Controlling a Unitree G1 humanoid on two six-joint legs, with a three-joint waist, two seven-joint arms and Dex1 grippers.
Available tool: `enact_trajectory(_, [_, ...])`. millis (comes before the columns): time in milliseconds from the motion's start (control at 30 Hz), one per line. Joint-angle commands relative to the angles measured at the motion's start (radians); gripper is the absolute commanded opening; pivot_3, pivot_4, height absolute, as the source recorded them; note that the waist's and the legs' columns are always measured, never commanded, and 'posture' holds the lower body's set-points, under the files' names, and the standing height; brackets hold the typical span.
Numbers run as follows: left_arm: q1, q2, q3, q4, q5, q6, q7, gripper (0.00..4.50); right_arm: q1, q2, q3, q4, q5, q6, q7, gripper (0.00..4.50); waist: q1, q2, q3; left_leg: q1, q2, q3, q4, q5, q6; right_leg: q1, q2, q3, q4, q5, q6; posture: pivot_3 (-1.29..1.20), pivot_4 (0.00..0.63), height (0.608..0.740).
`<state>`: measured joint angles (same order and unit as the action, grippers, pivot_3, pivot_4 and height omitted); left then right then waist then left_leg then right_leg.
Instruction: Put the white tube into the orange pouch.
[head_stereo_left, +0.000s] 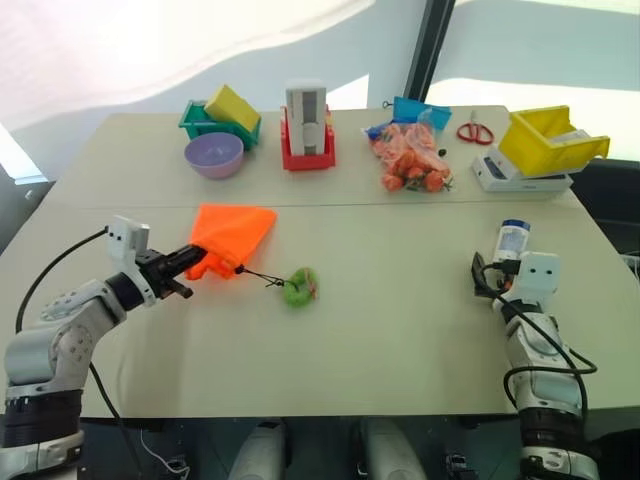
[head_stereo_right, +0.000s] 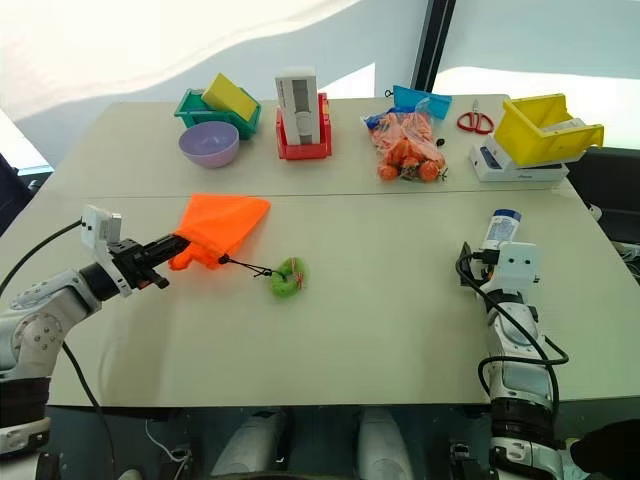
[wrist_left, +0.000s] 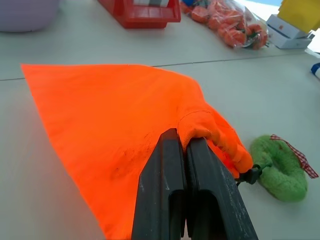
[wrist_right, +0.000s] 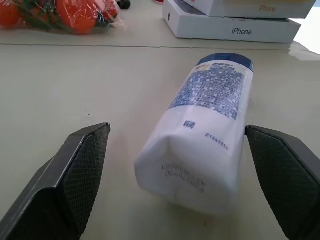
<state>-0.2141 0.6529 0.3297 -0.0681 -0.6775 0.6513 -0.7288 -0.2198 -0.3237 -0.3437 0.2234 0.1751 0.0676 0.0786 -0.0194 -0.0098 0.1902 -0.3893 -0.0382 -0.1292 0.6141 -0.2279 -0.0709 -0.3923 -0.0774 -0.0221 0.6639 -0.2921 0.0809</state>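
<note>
The orange pouch (head_stereo_left: 232, 233) lies flat on the table's left half. My left gripper (head_stereo_left: 203, 260) is shut on its bunched mouth edge; the black fingers (wrist_left: 172, 170) are pressed together on the fabric. A thin black cord runs from the mouth to a green fuzzy ring (head_stereo_left: 300, 287). The white tube (wrist_right: 205, 130) lies on its side at the right, blue cap (wrist_right: 225, 61) pointing away. My right gripper (wrist_right: 176, 129) is open with a finger on each side of the tube's near end, and nothing is gripped. In the head view the tube (head_stereo_left: 513, 240) is just beyond that gripper (head_stereo_left: 497, 268).
Along the far edge stand a purple bowl (head_stereo_left: 214, 154), a green bin (head_stereo_left: 200, 120) holding a yellow block, a red base (head_stereo_left: 306, 152) with a white-grey block, a clear bag of orange lumps (head_stereo_left: 410, 160), red scissors (head_stereo_left: 475, 131), and a yellow bin (head_stereo_left: 548, 140) on white boxes (head_stereo_left: 520, 180).
</note>
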Motion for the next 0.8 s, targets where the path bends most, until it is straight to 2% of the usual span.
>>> enact_trajectory(33, [-0.013,0.002,0.009,-0.007,0.008,-0.028,-0.009,0.01,-0.036,0.004,-0.024,0.022,0.009,-0.004,-0.033,4.50,0.001,0.000,0.000,0.000,0.000,0.000,0.000,0.000,0.000,0.000,0.000,0.000,0.000,0.000,0.000,0.00,0.150,0.740])
enact_trajectory(133, [-0.004,-0.010,0.005,-0.020,0.009,-0.031,-0.003,0.00,-0.048,0.006,-0.028,0.038,0.010,-0.005,-0.058,3.65,0.001,0.000,0.000,0.000,0.000,0.000,0.000,0.000,0.000,0.000,0.000,0.001,0.000,0.000,0.000,0.00,0.150,0.740])
enact_trajectory(233, [0.004,-0.025,0.008,-0.039,0.003,-0.027,0.002,0.00,-0.047,0.004,-0.023,0.038,0.006,0.007,-0.073,2.15,0.001,0.000,0.000,0.000,0.000,0.000,0.000,0.000,0.000,0.000,0.000,0.001,0.000,0.000,0.000,0.00,0.150,0.740])
enact_trajectory(267, [0.005,-0.028,0.009,-0.042,0.002,-0.026,0.003,0.00,-0.045,0.004,-0.021,0.037,0.002,0.009,-0.078,1.75,0.001,0.000,0.000,0.000,0.000,0.000,0.000,0.000,0.000,0.000,0.000,0.001,0.000,0.000,0.000,0.00,0.150,0.740])
enact_trajectory(300, [0.006,-0.032,0.011,-0.045,0.000,-0.025,0.004,0.00,-0.045,0.004,-0.019,0.036,0.001,0.010,-0.080,1.62,0.001,0.000,0.000,0.000,0.000,0.000,0.000,0.000,0.000,0.000,0.000,0.001,0.000,0.000,0.000,0.00,0.150,0.740])
enact_trajectory(467, [0.008,-0.043,0.017,-0.050,-0.008,-0.016,0.008,0.00,-0.038,0.001,-0.008,0.015,-0.001,-0.005,-0.070,1.62,0.001,0.000,0.000,0.000,0.000,0.000,0.000,0.000,0.000,0.000,0.000,0.002,0.000,0.000,0.000,0.00,0.150,0.740])
enact_trajectory(533, [0.006,-0.044,0.018,-0.051,-0.012,-0.012,0.007,0.00,-0.026,-0.005,0.023,-0.027,0.004,-0.021,-0.013,1.62,0.001,0.000,0.000,0.000,0.000,0.001,0.000,0.000,0.000,0.000,0.000,0.002,0.000,0.000,0.000,0.00,0.150,0.740])
enact_trajectory(633, [-0.008,-0.039,0.019,-0.040,-0.021,0.001,0.002,0.00,0.031,-0.021,0.167,-0.261,0.126,-0.003,0.272,1.62,-0.004,0.000,0.000,0.000,0.000,0.001,-0.001,0.000,0.000,-0.001,0.000,0.002,0.000,0.000,0.000,0.00,0.150,0.740])
enact_trajectory(800, [-0.038,-0.026,0.018,-0.017,-0.040,0.035,-0.015,0.00,0.133,-0.129,0.364,-0.583,0.317,0.235,0.577,1.62,-0.016,0.000,0.000,0.000,0.002,0.000,-0.001,0.000,0.000,-0.002,0.004,0.003,0.001,0.000,0.000,0.00,0.150,0.740])
